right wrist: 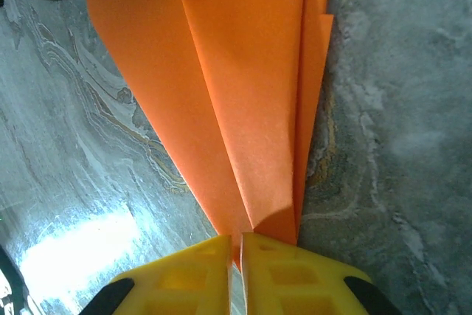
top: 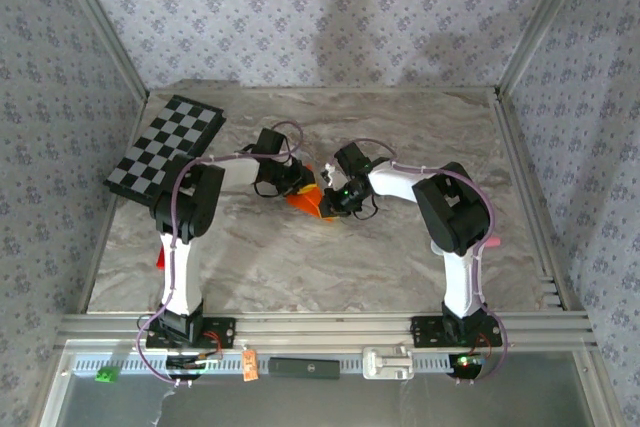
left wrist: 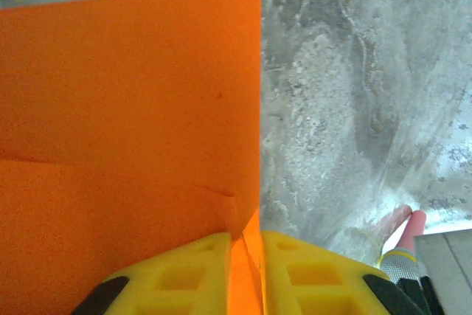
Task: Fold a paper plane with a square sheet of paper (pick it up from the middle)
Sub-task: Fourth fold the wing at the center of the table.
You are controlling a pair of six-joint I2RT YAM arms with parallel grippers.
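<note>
The left claw (left wrist: 246, 238) is slightly open, its two yellow fingers (left wrist: 192, 274) around an edge of the single orange sheet of paper (left wrist: 133, 101), which runs from the jaws toward 11 o'clock with one straight crease across it. The right claw (right wrist: 236, 240) is likewise slightly open around the same sheet, at the narrow point where its folded layers meet; from there the paper fans out toward 12 o'clock in several overlapping flaps. From above, the sheet sits near the middle of the marbled counter (top: 400, 267), between the two claws, the left one at its 10 o'clock and the right one at its 3 o'clock. Two white-and-black arms reach in from the near edge, the left arm (top: 180, 247) and the right arm (top: 455, 247). One black-and-white checkerboard (top: 165, 147) lies at 10 o'clock from the paper, well apart from it. One small green tag (top: 104, 375) and one orange tag (top: 250, 365) sit on the front rail, any print on them too small to read.
</note>
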